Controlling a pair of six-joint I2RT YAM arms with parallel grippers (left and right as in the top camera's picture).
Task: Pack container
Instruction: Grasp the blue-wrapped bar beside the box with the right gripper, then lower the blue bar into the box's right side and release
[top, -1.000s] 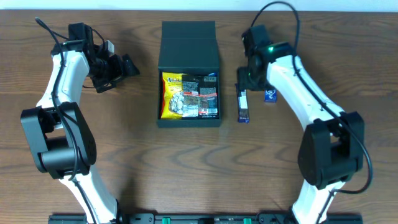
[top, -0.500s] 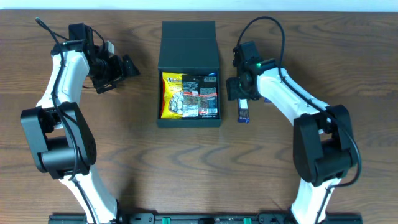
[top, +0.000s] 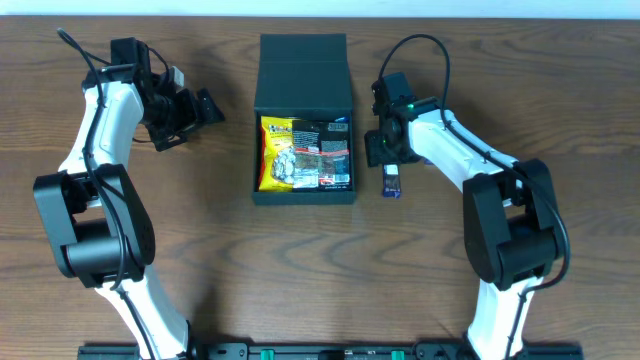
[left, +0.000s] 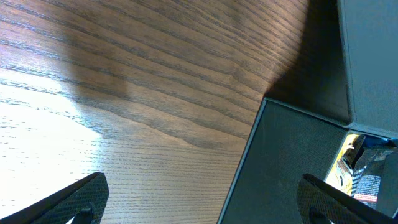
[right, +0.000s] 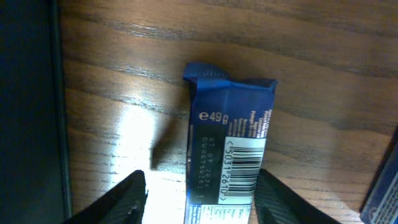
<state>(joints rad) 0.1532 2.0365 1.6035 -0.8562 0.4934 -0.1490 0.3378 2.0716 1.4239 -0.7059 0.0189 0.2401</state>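
Note:
The container (top: 303, 70) is a dark box in the middle of the table, its flap lid open toward the back. A yellow and black snack packet (top: 305, 153) lies inside. A blue snack bar (top: 392, 183) lies on the table just right of the box. My right gripper (top: 386, 150) is low over the bar's far end. In the right wrist view its open fingers (right: 202, 202) straddle the bar (right: 227, 155). My left gripper (top: 200, 108) is open and empty left of the box. The left wrist view (left: 199, 211) shows the box wall (left: 292, 162).
A second small blue packet shows at the right edge of the right wrist view (right: 382, 186); my right arm hides it in the overhead view. The box's right wall (right: 28, 112) stands close to the left of the bar.
My right gripper has moved left and down, from beside the small blue packet to over the blue bar's far end. The left arm has not moved.

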